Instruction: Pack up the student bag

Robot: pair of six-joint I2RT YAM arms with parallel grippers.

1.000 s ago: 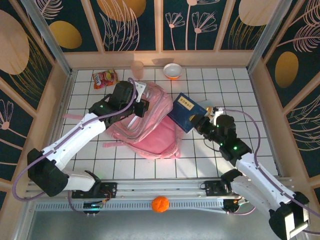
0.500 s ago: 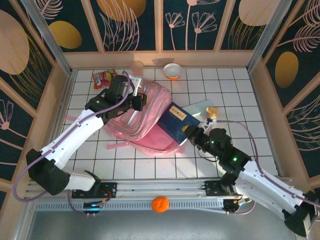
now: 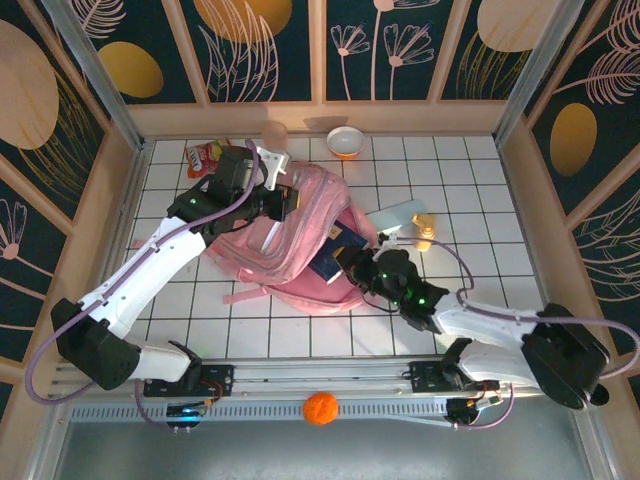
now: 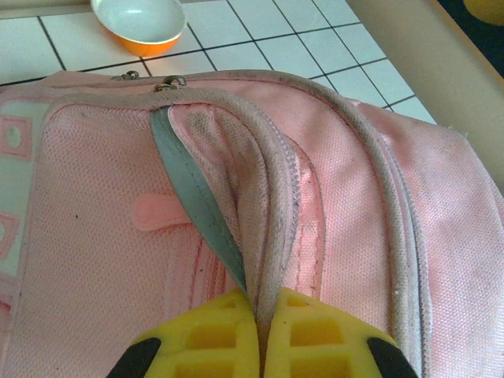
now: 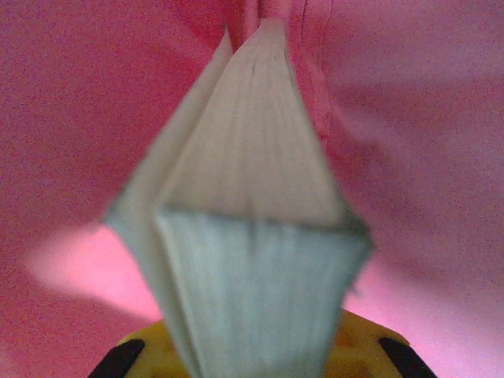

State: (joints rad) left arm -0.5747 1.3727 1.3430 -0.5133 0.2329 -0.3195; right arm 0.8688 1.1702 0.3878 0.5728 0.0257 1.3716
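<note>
The pink student bag (image 3: 285, 250) lies in the middle of the tiled table. My left gripper (image 3: 277, 197) is shut on the zip edge of a front pocket and holds that edge up. In the left wrist view the yellow fingers (image 4: 213, 339) pinch the white zip trim and grey lining of the bag (image 4: 94, 260). My right gripper (image 3: 357, 264) is shut on a dark blue book (image 3: 333, 252) that is pushed partway into the bag's main opening from the right. In the right wrist view the book's page edges (image 5: 252, 205) stand in front of the bag's pink inside (image 5: 409, 118).
An orange and white bowl (image 3: 346, 141), a pale pink cup (image 3: 275, 134) and a snack packet (image 3: 203, 155) sit along the back. A light blue flat item (image 3: 398, 216) and a small yellow object (image 3: 424, 230) lie right of the bag. An orange ball (image 3: 320, 408) rests on the front rail.
My right arm has swung left and low, carrying the blue book from beside the bag into its opening. The left gripper has pulled the bag's front pocket edge slightly up and back.
</note>
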